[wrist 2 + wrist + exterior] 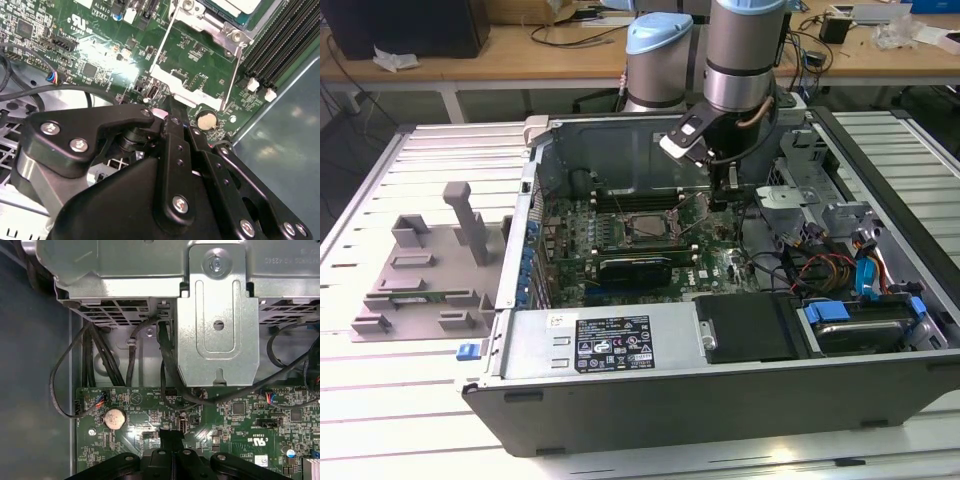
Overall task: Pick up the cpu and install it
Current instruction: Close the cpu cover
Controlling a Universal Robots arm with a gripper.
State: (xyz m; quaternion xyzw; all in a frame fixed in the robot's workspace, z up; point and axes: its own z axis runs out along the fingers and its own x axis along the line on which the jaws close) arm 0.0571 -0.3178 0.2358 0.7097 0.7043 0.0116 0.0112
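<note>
The cpu (234,4), a flat silvery chip with a pale rim, lies in the metal-framed socket (200,27) at the edge of the second wrist view. In the exterior view the socket (642,228) sits in the middle of the motherboard inside the open computer case (720,400). My gripper (724,195) hangs low over the board, to the exterior view's right of the socket. Its black fingers are shut together with nothing between them. The gripper (169,106) tip is close to the bright metal bar of the socket's wire frame (186,86). The first wrist view has the gripper (170,436) just over the green board.
A grey plastic tray (420,270) with upright blocks lies outside the case at the exterior view's left. A metal drive bracket (217,315), black cables (100,360), a coin battery (114,417), memory slots (280,45) and the power supply (610,340) crowd the case.
</note>
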